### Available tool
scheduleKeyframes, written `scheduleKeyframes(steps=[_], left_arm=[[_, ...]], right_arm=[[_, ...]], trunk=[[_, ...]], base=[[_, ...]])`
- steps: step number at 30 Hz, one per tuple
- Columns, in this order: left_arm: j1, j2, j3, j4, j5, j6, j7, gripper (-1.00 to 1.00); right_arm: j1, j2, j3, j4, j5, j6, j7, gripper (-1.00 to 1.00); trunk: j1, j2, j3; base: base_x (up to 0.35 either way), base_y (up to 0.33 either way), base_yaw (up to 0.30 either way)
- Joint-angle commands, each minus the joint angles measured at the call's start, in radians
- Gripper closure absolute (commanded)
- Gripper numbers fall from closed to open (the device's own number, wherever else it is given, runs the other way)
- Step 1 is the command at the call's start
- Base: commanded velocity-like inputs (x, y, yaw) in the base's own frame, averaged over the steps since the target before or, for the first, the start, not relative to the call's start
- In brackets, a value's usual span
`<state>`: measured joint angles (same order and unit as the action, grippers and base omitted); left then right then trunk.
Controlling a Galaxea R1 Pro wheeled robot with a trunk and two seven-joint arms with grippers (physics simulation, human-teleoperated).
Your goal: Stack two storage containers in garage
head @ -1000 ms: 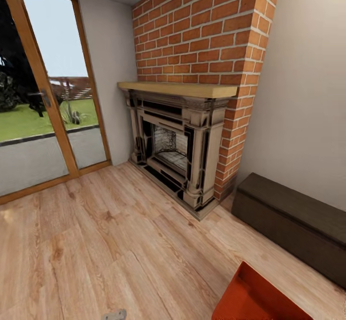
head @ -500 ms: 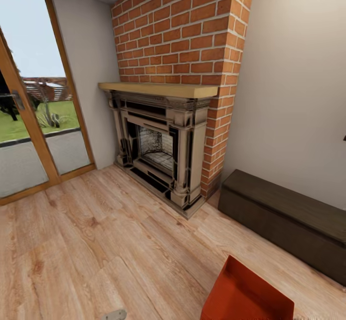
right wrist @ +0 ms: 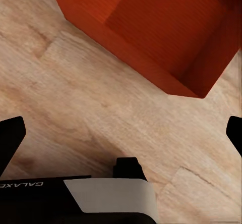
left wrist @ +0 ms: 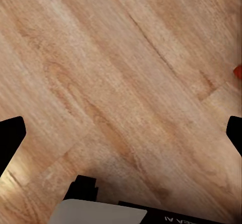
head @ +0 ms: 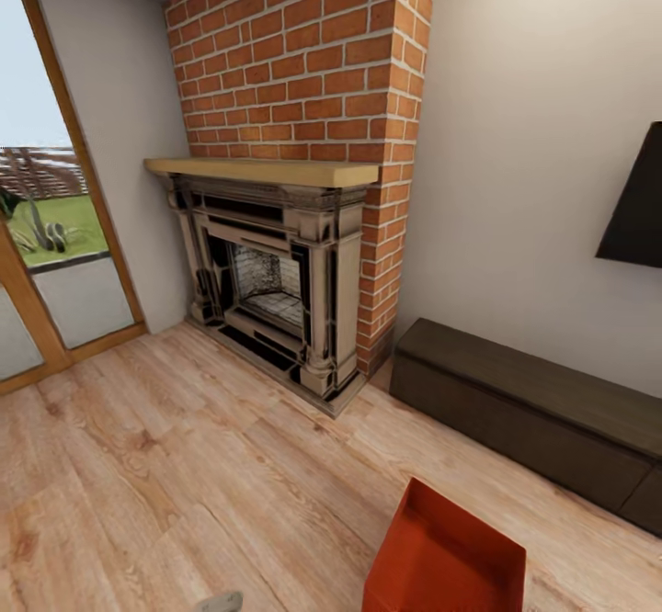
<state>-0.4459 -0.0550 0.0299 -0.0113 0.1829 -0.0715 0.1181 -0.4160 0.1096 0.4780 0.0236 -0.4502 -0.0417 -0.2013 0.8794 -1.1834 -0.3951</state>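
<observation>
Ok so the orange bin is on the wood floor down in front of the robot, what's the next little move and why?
Probably keep turning right to face the storage container. In the right wrist view the container lies just ahead of that gripper, whose fingers are spread wide with only plank floor between them, so nothing is held yet. The left gripper faces bare floor.

Open floor point(head: 184, 465) (bench point(head: 533, 410) flanks).

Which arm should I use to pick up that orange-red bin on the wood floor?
Right, probably. The storage container lies just beyond the open right gripper, while the open left gripper faces bare wood floor.
</observation>
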Motion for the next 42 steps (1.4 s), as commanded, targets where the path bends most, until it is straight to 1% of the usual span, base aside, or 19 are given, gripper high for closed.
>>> scheduleKeyframes(steps=[1,42], left_arm=[[0.0,0.0,0.002,0.001,0.005,-0.004,0.002,-1.0],[0.0,-0.002,0.002,0.001,0.004,-0.004,0.002,-1.0]], right_arm=[[-0.001,0.001,0.008,0.003,-0.01,-0.004,-0.001,-1.0],[-0.001,0.001,0.007,0.003,-0.01,-0.003,-0.001,-1.0]], trunk=[[0.0,-0.001,-0.001],[0.0,-0.001,-0.016]], base=[[0.0,0.0,-0.233],[0.0,0.0,-0.237]])
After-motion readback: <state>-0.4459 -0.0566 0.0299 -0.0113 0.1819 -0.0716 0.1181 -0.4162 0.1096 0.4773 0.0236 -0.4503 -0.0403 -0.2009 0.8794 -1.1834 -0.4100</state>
